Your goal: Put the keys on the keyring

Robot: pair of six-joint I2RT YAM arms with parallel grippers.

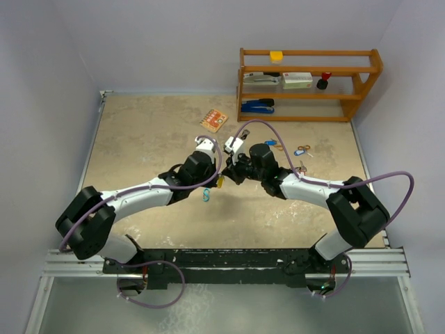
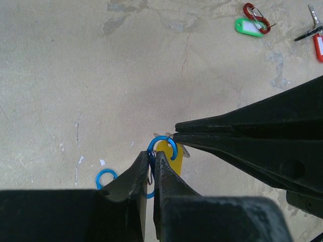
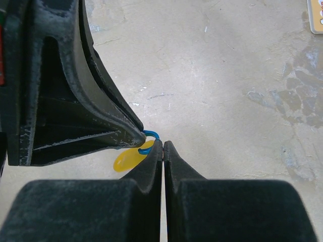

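My left gripper is shut on a blue keyring, whose open loop sticks out past the fingertips. A yellow-tagged key hangs at that loop. My right gripper is shut, its fingers coming in from the right and pinching the key's thin wire at the loop. In the right wrist view the keyring and the yellow tag lie just left of its tips. Both grippers meet above the table's middle. Other keys lie to the right: one with a green tag, one with a red tag.
A second blue ring lies on the table below the left gripper. A red wire clip sits by the green tag. A wooden shelf with a stapler and boxes stands at the back right. An orange card lies behind the arms.
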